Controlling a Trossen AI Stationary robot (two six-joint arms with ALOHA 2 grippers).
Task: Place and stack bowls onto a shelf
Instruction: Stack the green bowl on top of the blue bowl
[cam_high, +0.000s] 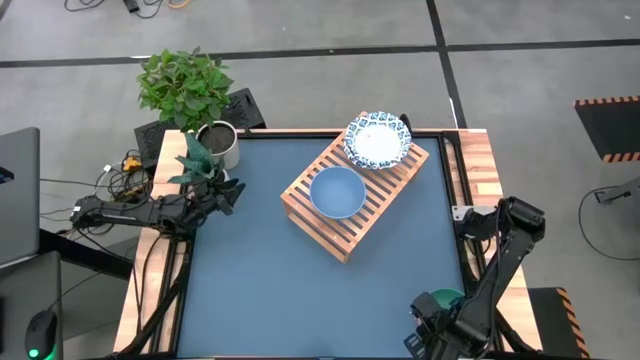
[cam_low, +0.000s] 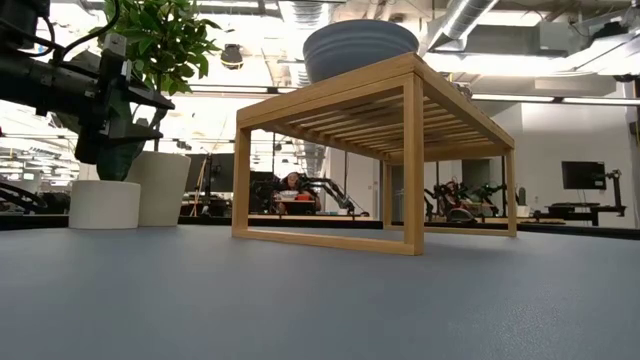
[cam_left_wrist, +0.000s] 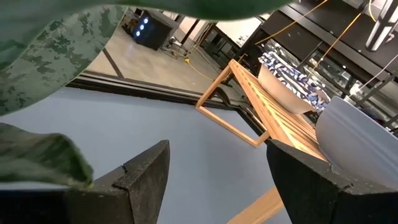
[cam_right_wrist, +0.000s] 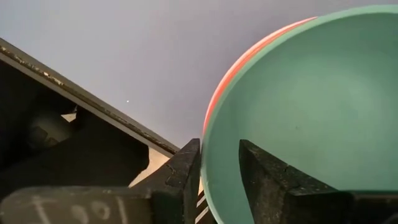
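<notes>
The wooden shelf (cam_high: 352, 210) stands slantwise mid-table. A plain blue bowl (cam_high: 337, 192) sits on its slats, and a blue-and-white patterned bowl (cam_high: 378, 138) sits on its far end. At the table's near right corner a green bowl (cam_right_wrist: 311, 106) is nested in a pink-red bowl (cam_right_wrist: 219, 93). My right gripper (cam_right_wrist: 219, 149) points down over their rims, open astride the green bowl's rim. My left gripper (cam_left_wrist: 217, 155) waits open at the table's left edge (cam_high: 226, 195), level, among plant leaves. My right gripper comes from above, pointing down, onto the green bowl's rim (cam_right_wrist: 205, 140) at the bowl's edge. One finger (cam_right_wrist: 267, 180) is inside the bowl and the other (cam_right_wrist: 180, 174) outside, beside the pink-red rim too. The green bowl stays level, nested in the pink-red one.
Two potted plants (cam_high: 190, 95) stand at the far left corner, their leaves around my left gripper. Bare blue tabletop (cam_high: 260, 290) lies between the shelf and the near edge. A wooden border (cam_high: 480, 170) runs along the table's right side.
</notes>
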